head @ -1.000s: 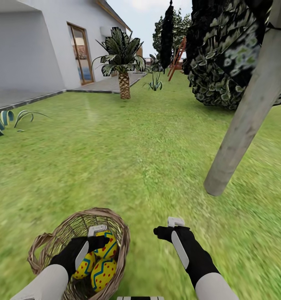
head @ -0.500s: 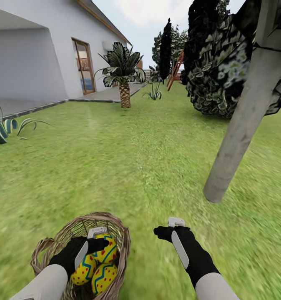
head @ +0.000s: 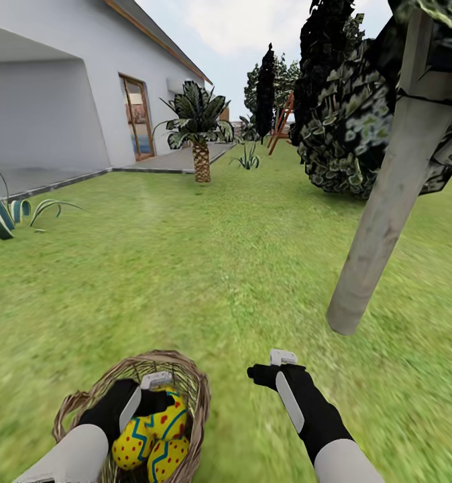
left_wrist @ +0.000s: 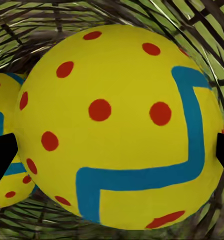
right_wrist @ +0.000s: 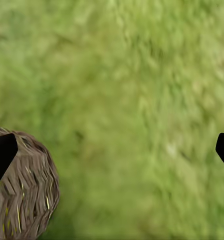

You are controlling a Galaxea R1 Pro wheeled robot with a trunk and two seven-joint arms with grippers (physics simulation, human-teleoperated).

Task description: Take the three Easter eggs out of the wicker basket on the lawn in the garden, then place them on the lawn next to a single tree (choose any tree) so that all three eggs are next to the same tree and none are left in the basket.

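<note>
The wicker basket [head: 192,402] sits on the lawn [head: 186,268] at the lower left of the head view, with the yellow Easter eggs [head: 152,429] inside it. My left gripper [head: 160,392] reaches into the basket and is open. In the left wrist view one egg [left_wrist: 121,125] sits between its two black fingertips [left_wrist: 2,155], and a second egg [left_wrist: 4,125] lies beside it. My right gripper [head: 269,370] hangs open and empty over the grass to the right of the basket [right_wrist: 22,200]. The pale grey trunk of the tree [head: 380,228] meets the ground ahead on the right.
A white house [head: 51,100] with a paved strip stands at the left. A short palm [head: 200,151] and a thin black tree [head: 265,80] are farther back. Dark foliage [head: 340,127] hangs beside the trunk. Spiky plants [head: 5,215] grow at the left edge.
The whole head view has shifted, so basket and trunk base sit lower in the picture. My left gripper sits closer over the top egg. The right gripper stays the same.
</note>
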